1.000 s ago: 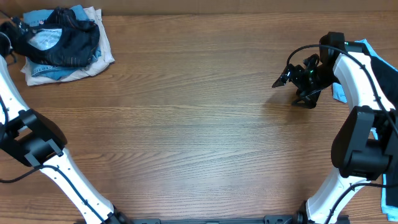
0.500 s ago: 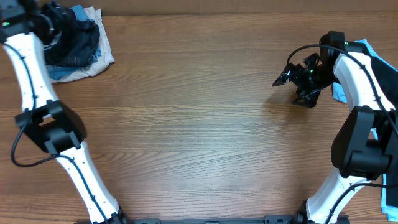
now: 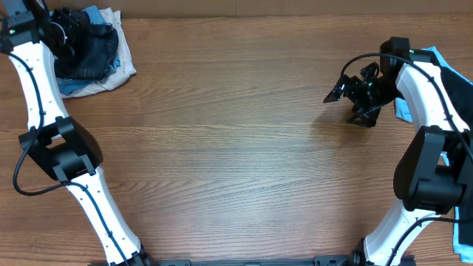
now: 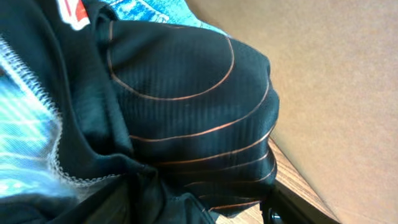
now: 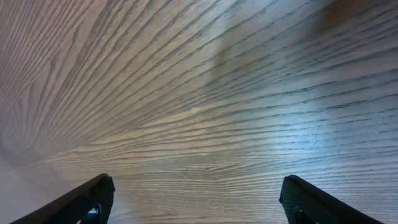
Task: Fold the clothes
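The clothes lie in a heap at the table's far left corner: a black jersey (image 3: pixel 89 48) with thin orange contour lines on top of light blue and white pieces (image 3: pixel 111 77). My left gripper (image 3: pixel 63 31) is pushed into that heap. In the left wrist view the jersey (image 4: pixel 186 93) fills the left and middle of the frame and bunches between the jaws of the left gripper (image 4: pixel 199 208); the cloth hides whether they pinch it. My right gripper (image 3: pixel 344 107) hovers over bare wood at the right, open, with nothing between the jaws of the right gripper (image 5: pixel 196 199). A black-and-light-blue garment (image 3: pixel 436 60) lies at the right edge.
A beige wall (image 4: pixel 336 74) runs just behind the heap at the table's (image 3: pixel 236 162) far edge. A light blue scrap (image 3: pixel 403 109) shows beside the right arm. Both arm bases stand at the near corners.
The left arm swung from the far left edge onto the heap, and its jaws have been narrowing around the black jersey. The right arm has not moved.
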`<state>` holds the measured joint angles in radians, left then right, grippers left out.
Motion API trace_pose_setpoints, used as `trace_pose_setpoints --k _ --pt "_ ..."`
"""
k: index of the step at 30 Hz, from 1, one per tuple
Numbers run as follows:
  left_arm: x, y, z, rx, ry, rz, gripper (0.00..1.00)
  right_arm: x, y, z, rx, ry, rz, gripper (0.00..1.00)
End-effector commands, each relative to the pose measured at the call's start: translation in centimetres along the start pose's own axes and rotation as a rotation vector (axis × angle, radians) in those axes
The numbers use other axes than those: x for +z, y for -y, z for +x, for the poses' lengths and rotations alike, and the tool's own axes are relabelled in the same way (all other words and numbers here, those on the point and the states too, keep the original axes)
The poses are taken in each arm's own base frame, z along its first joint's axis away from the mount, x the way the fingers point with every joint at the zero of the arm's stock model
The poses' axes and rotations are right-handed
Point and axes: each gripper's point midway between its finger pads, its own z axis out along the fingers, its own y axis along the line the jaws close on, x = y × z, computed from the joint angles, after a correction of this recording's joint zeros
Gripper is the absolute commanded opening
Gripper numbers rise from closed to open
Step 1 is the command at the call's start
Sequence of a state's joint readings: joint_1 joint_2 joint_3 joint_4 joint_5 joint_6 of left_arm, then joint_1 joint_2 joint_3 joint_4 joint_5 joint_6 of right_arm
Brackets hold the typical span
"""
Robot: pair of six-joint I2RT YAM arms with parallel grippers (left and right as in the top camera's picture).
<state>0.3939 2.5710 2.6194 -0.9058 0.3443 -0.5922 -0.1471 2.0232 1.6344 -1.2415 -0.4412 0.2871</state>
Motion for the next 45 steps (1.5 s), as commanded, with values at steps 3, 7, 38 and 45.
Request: trace_pose_setpoints --k 3,7,38,45 --pt "-1.9 2.5 -1.4 0.066 0.044 0.061 0.55 -0.6 -0.7 -0.5 -0.022 0.022 -0.015 0.90" --pt "-1.8 3.2 -1.1 0.076 0.037 0.085 0.19 -0.6 -0.7 -0.5 -0.023 0.023 -0.015 0.90" --pt "-8.8 1.4 -3.2 0.037 0.084 -0.007 0.86 -0.6 -0.8 -0.7 -0.028 0.034 -0.019 0.90" --pt "-5.3 -2.9 -4.2 -0.070 0.078 -0.038 0.80 -0.6 -0.8 -0.8 -0.030 0.036 -0.020 0.90"
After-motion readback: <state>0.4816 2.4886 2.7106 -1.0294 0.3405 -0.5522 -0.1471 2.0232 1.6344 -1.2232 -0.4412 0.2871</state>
